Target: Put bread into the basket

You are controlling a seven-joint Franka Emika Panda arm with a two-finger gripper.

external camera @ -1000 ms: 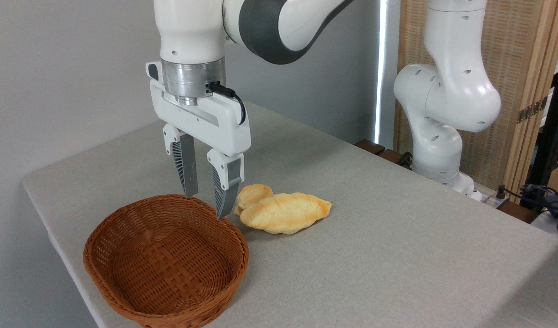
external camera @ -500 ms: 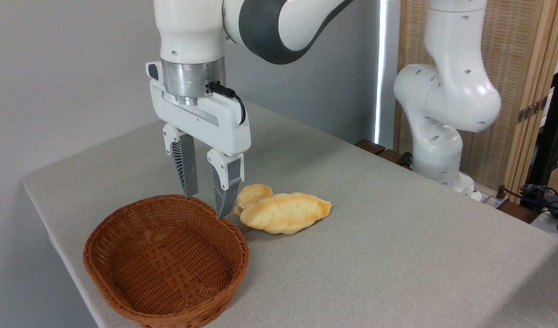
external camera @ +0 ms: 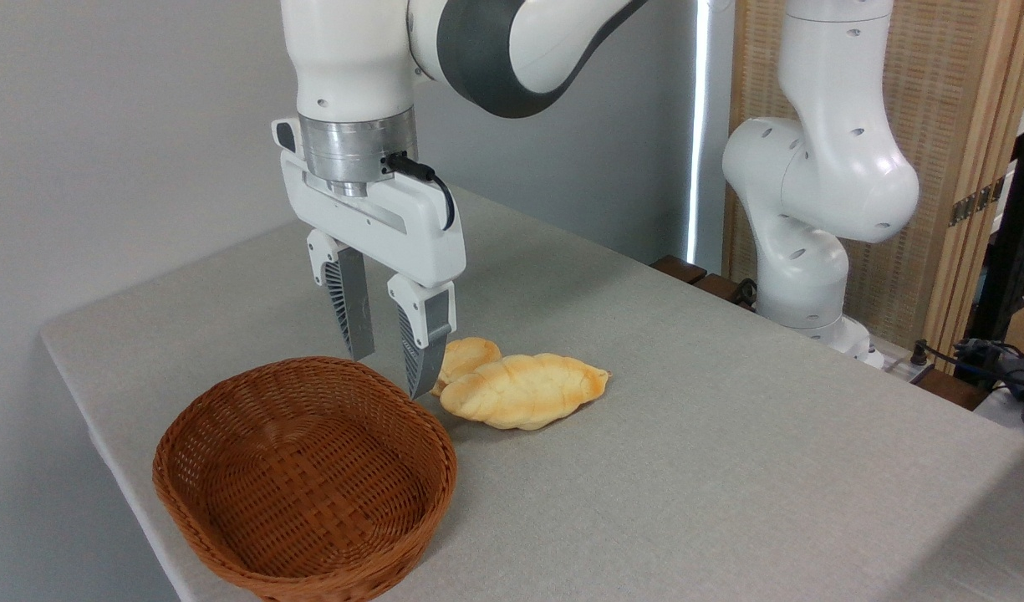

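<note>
Camera view: bread (external camera: 524,390) lies on the grey table (external camera: 687,435), just right of the wicker basket (external camera: 304,477), with a small bun (external camera: 464,357) touching its far left end. Above the basket's far rim hangs the hand (external camera: 389,374), fingers apart, holding nothing.

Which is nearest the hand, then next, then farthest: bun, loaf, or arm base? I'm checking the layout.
From the hand:
1. Bun, just right of the fingertips.
2. Loaf, farther right, in front of the bun.
3. Arm base, far right at the table edge.
</note>
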